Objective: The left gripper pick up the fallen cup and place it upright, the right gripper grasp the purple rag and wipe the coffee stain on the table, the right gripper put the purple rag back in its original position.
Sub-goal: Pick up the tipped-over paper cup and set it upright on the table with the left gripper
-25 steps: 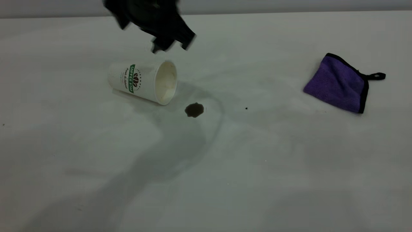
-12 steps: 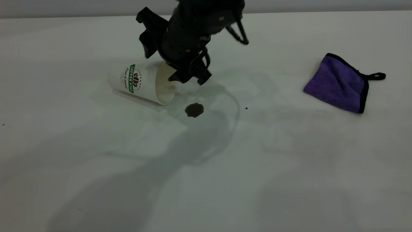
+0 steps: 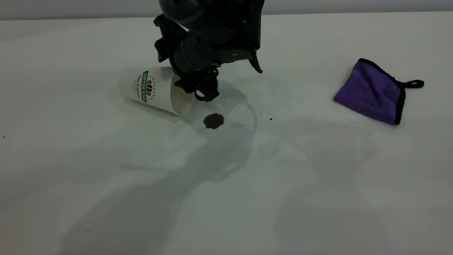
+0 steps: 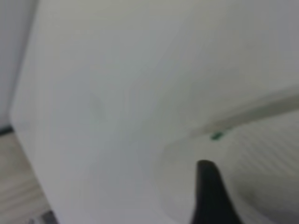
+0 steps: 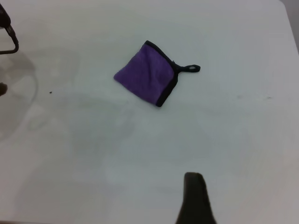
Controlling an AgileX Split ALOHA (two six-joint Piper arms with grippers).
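The cup (image 3: 152, 88) lies on its side on the table (image 3: 106, 184), mouth toward the coffee stain (image 3: 213, 120), a dark brown blot just beside the rim. My left gripper (image 3: 195, 89) is down at the cup's mouth, open, with one finger inside the rim and the other outside it. In the left wrist view one black finger (image 4: 208, 191) lies against the ribbed cup wall (image 4: 266, 158). The purple rag (image 3: 371, 92) lies folded at the right, also in the right wrist view (image 5: 148, 79). My right gripper is out of the exterior view; one finger (image 5: 194, 198) shows above bare table.
A tiny black speck (image 3: 271, 119) lies right of the stain. The table's far edge runs behind the left arm. The left arm's shadow falls across the table in front of the stain.
My left gripper has come down from above and behind the cup to its mouth, and one finger now reaches inside the rim. The cup, stain and rag have not moved.
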